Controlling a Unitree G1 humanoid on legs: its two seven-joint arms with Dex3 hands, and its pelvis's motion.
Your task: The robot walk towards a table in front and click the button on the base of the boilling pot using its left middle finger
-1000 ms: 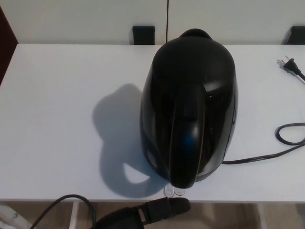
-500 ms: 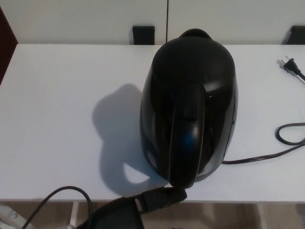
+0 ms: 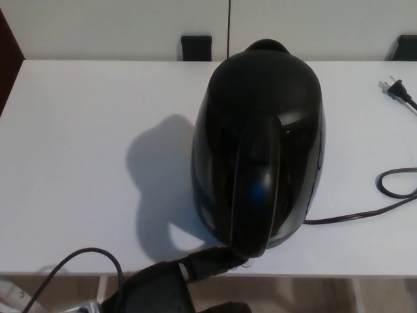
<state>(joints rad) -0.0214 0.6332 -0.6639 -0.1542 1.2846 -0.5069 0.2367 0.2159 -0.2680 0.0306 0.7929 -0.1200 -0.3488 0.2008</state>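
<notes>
Kettle (image 3: 257,150) glossy black all over, small blue glint on its handle, pale grey highlights on the sides. Table (image 3: 78,163) plain white, no pattern, with a soft grey kettle shadow left of the kettle. Cord (image 3: 365,212) black, plug (image 3: 393,89) black with silver prongs. Hand (image 3: 195,277) matte black, thin black cable looping beside it. Wall behind off-white, two black blocks against it. Dark maroon strip at far left edge.

No readable text, label, brand, number or sign shows anywhere, neither on the black kettle (image 3: 257,150), nor on the white table (image 3: 78,163), nor on the power cord (image 3: 391,189) with its plug (image 3: 391,88).
</notes>
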